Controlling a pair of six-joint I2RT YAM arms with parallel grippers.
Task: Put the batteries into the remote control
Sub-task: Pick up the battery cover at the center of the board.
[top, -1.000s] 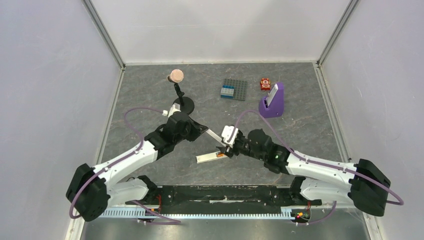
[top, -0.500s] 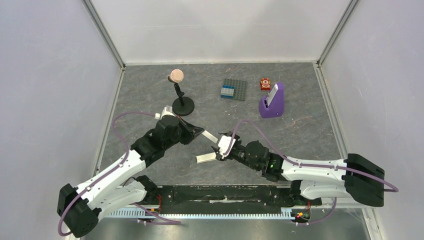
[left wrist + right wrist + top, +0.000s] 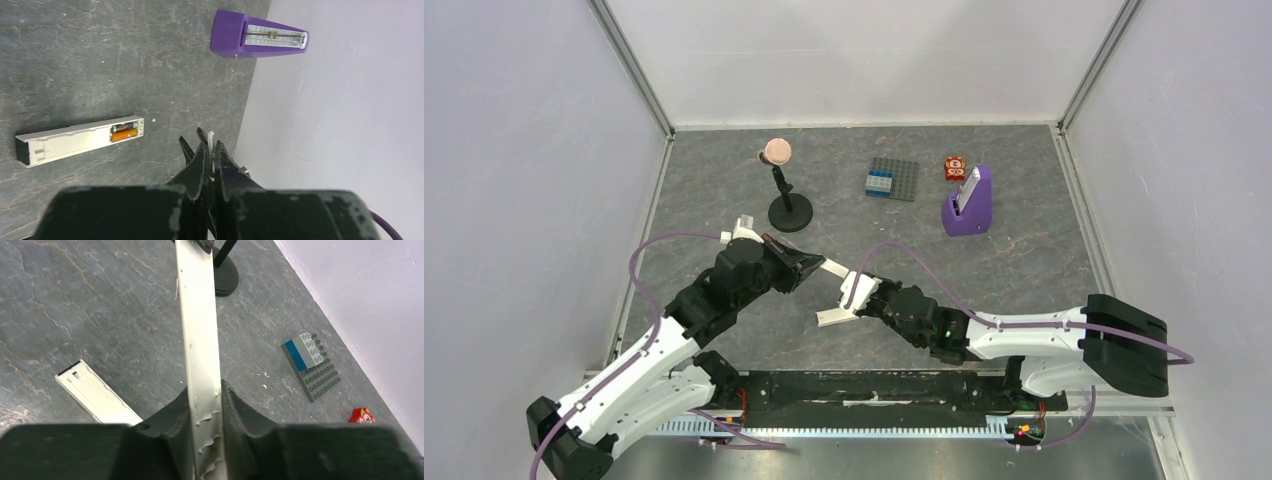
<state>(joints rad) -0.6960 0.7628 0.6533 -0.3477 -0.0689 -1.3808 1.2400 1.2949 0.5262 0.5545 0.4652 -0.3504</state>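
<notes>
The white remote control (image 3: 833,318) lies flat on the table between the arms, back side up. In the left wrist view (image 3: 75,142) its recess holds the batteries (image 3: 123,131), one orange and one dark. A long thin white cover strip (image 3: 199,325) hangs in the air above the table. My left gripper (image 3: 816,264) is shut on its far end, seen edge-on in the left wrist view (image 3: 210,147). My right gripper (image 3: 856,293) is shut on its near end (image 3: 205,390). The remote (image 3: 95,397) lies below and left of the right jaws.
A purple wedge stand (image 3: 969,205) with a pale slab is at the back right, also in the left wrist view (image 3: 257,37). A grey studded plate (image 3: 892,179), a red toy (image 3: 954,167) and a black stand with a pink ball (image 3: 784,190) are at the back. Walls enclose the table.
Both arms have shifted left. My right gripper has closed on the white strip held by my left gripper. The remote stays on the table.
</notes>
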